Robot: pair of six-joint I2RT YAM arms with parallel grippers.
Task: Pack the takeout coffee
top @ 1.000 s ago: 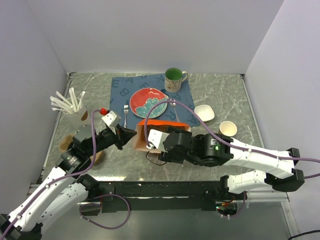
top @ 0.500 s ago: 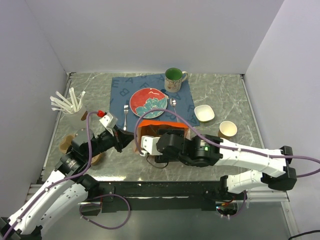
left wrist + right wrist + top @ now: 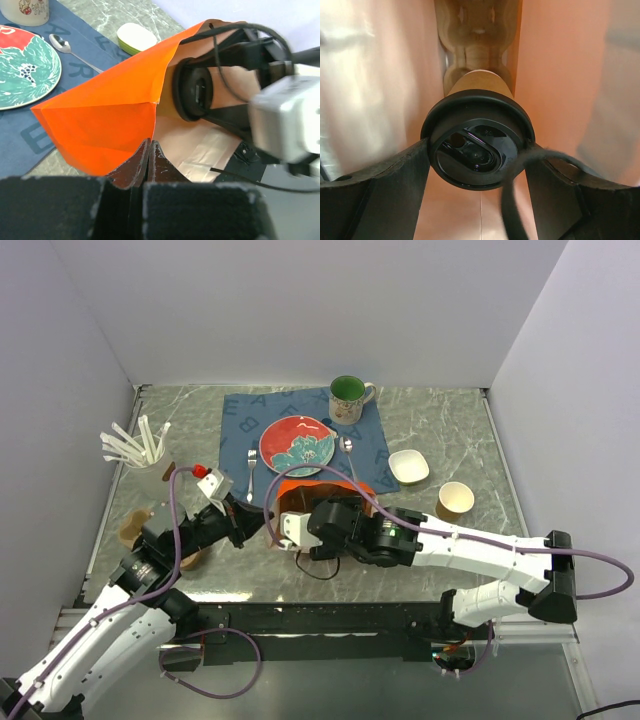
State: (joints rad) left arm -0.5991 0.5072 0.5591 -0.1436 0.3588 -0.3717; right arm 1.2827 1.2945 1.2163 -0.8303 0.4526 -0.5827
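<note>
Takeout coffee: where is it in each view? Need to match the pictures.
Top external: not visible; hidden in the orange bag under the right arm.
Left wrist: cannot tell; a round black shape in the bag's mouth may be its lid or arm hardware.
Right wrist: centre, takeout coffee lid facing the camera, clamped between the fingers.
Shared landmark: the orange bag, in all three.

Pale letters, among them A, R and E, mark the blue placemat [image 3: 22, 132].
</note>
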